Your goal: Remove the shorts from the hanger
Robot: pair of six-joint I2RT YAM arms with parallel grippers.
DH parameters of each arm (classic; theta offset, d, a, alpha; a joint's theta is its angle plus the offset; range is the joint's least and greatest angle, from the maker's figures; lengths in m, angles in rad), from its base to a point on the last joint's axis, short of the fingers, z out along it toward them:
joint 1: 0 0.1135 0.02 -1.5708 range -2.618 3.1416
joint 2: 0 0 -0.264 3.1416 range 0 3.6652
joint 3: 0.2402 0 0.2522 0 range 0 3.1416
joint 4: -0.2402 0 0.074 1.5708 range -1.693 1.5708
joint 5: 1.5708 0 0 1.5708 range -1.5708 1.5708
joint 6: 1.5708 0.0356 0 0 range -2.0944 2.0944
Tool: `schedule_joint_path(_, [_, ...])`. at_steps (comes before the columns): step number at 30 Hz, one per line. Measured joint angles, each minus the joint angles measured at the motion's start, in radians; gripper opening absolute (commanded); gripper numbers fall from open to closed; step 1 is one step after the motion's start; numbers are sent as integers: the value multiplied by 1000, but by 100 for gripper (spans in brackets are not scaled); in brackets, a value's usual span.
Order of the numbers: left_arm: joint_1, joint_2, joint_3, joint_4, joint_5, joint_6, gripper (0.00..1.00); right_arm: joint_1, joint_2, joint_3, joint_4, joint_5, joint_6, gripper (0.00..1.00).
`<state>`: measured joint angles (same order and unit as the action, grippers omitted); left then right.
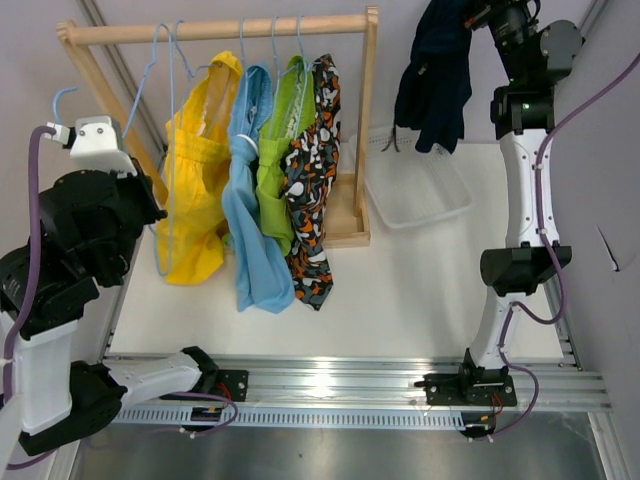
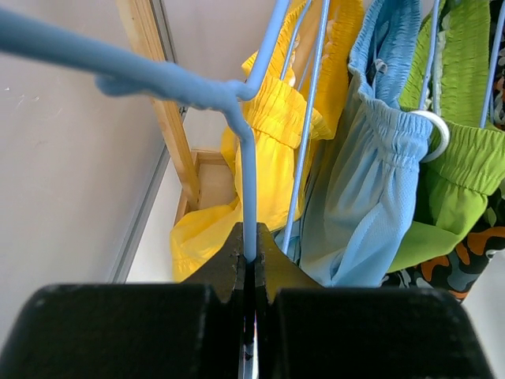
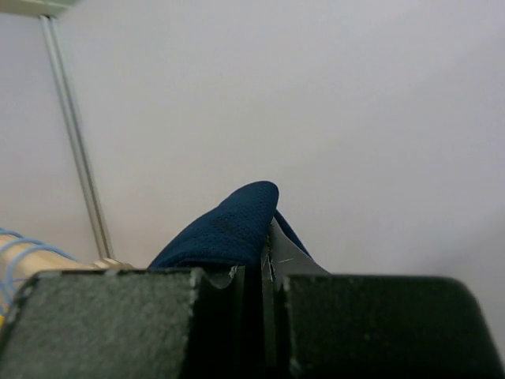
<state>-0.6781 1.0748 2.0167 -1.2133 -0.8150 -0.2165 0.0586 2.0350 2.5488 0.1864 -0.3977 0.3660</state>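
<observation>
My left hand [image 2: 251, 264] is pressing its fingers together on the thin wire of a light blue hanger [image 2: 248, 181]. The wire is rising straight up out of the pinch to a twisted joint, where it is branching off to either side above the hand.

Just beyond this hand, four pairs are hanging on hangers from the wooden rack [image 1: 220, 30]. The yellow shorts [image 2: 272, 142] are closest to my fingers, directly behind the wire. The light blue shorts [image 2: 371, 181] are hanging beside them to the right. The green shorts [image 2: 458, 174] are hanging further right, and the patterned shorts [image 1: 310, 215] are sitting at the far end of the row, away from the hand.

My right hand [image 3: 264, 268] is raised high, well apart from the rack, and is pinching the navy shorts [image 1: 435, 85]. A fold of the fabric is bulging up out of its closed fingers, and the rest is dangling below the hand. Below it, a clear tray [image 1: 440, 205] is sitting on the tabletop [image 1: 420, 290], beside the rack's base.
</observation>
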Motion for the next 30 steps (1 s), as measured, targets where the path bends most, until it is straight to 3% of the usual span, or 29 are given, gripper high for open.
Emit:
schedule_joint_path(5, [14,-2,-24,10,-5,6,0,27,-76,-89,81,-19,24,0])
schedule_joint_path(12, [53,-11,-87,23,9,10,0,95,-267,-659,169,34,-15,2])
schedule_joint_path(15, [64,-16,-106,24,21,13,0,89,-280,-895,188,109,-30,47])
schedule_joint_path(16, [66,-16,-107,24,27,15,0,80,-270,-939,177,126,-27,75])
schedule_joint_path(18, [68,-16,-111,27,36,15,0,51,-235,-982,147,156,-33,82])
schedule_joint_path(21, [69,-16,-117,29,43,15,0,11,-179,-982,113,189,-31,83])
schedule_joint_path(30, [72,-6,-119,31,73,11,0,-24,-92,-975,52,258,-43,63])
